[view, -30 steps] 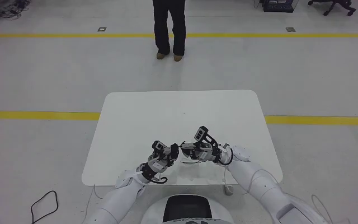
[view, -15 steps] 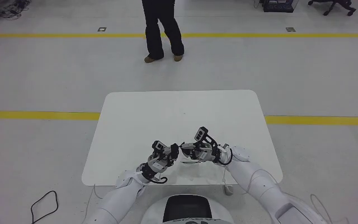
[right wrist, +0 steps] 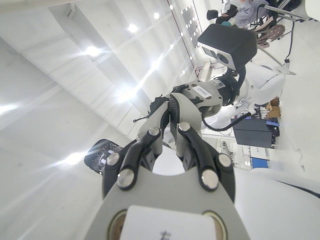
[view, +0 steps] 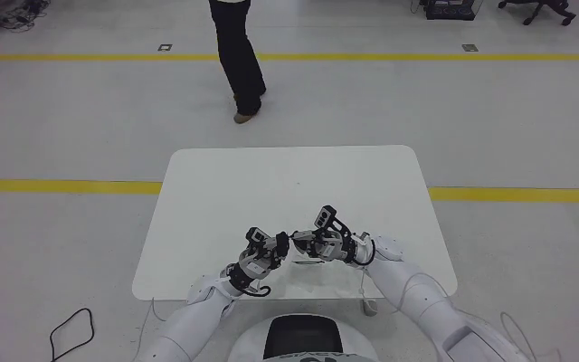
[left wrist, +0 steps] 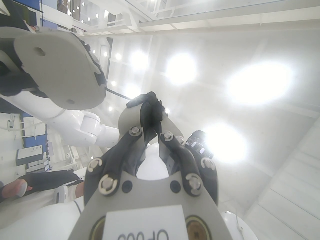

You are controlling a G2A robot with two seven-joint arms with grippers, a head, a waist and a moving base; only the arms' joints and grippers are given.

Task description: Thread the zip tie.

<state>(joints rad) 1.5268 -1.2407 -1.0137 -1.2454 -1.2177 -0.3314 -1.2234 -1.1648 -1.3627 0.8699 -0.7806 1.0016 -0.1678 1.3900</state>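
Both grippers meet tip to tip well above the near part of the white table [view: 289,181]. My left gripper [view: 281,245] is shut on the black zip tie's thick end [left wrist: 150,106], and a thin black strand [left wrist: 117,94] runs off from it toward the other arm. My right gripper [view: 299,242] is shut as well, its ribbed pads [right wrist: 173,111] pressed on the zip tie. The tie's thin tail [right wrist: 141,119] sticks out sideways past the fingers. In the right wrist view the left gripper [right wrist: 160,104] sits just beyond, nearly touching.
The table's near edge [view: 271,299] lies just under the forearms. A small white object on a cord [view: 367,306] hangs off that edge at the right. A black cable loop [view: 71,330] lies on the floor at the left.
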